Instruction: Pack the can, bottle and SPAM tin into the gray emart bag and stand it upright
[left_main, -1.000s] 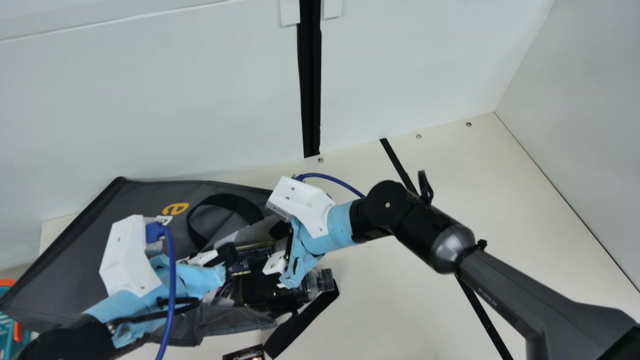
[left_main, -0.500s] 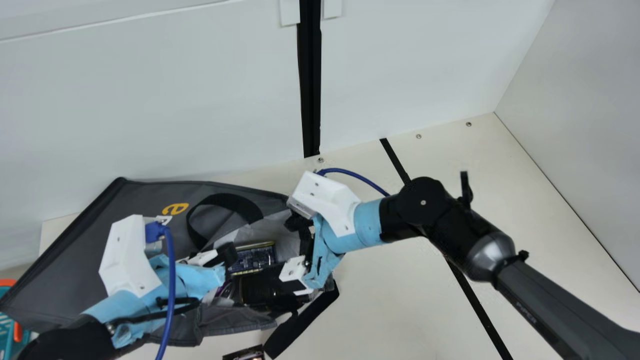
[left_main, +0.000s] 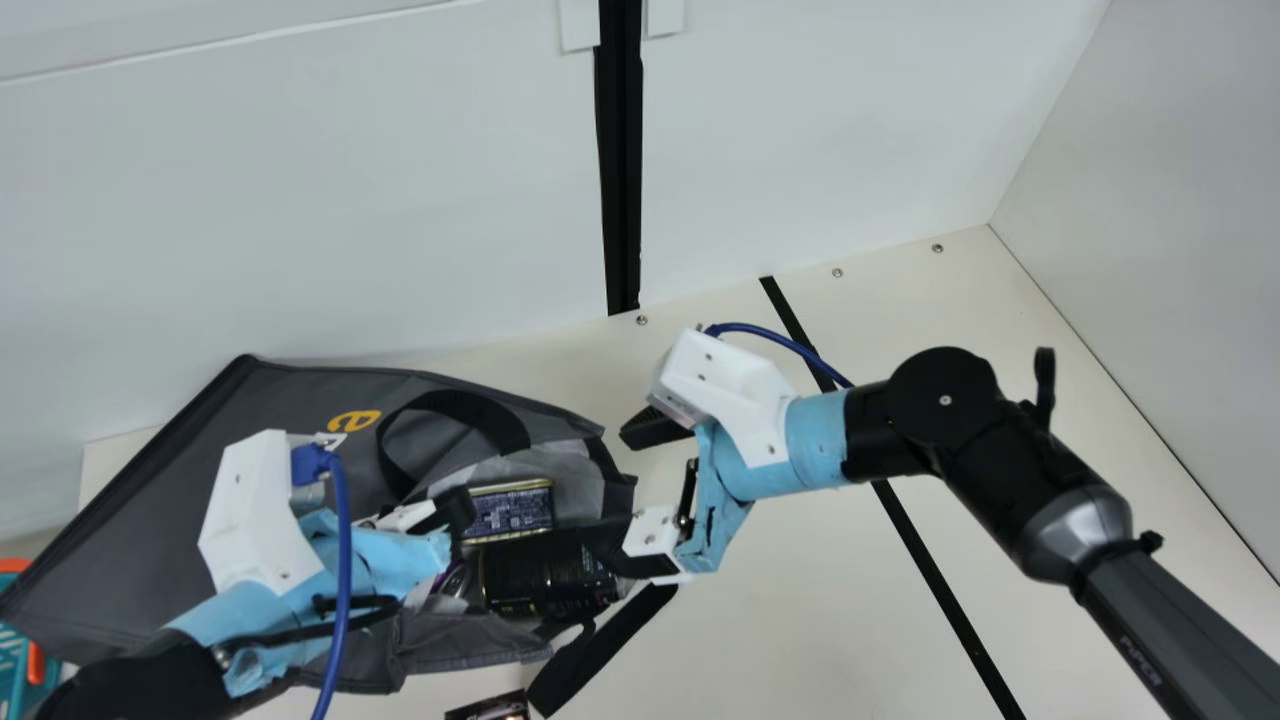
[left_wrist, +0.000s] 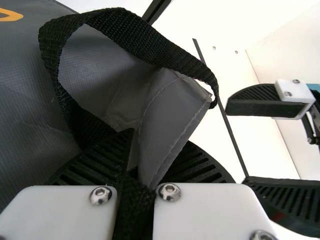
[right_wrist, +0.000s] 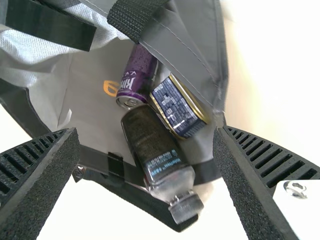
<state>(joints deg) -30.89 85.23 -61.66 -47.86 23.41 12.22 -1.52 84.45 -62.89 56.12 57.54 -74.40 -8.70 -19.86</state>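
My left gripper (left_wrist: 159, 137) pinches the gray bag (left_main: 150, 520), right gripper (right_wrist: 146, 134) wide at its mouth; can (right_wrist: 139, 75) and tin (right_wrist: 177, 107) inside, bottle (right_wrist: 152, 142) neck poking out. I'd brace the bag, push the bottle straight in, clear of the straps

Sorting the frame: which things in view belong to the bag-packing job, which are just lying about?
Job:
- gray fabric emart bag, on its side
- purple metal can, inside
- blue-and-gold rectangular SPAM tin, inside
- dark bottle with clear neck, neck poking out

Lying about:
- teal-and-orange object, left edge
- small black printed item, bottom edge, mostly cut off
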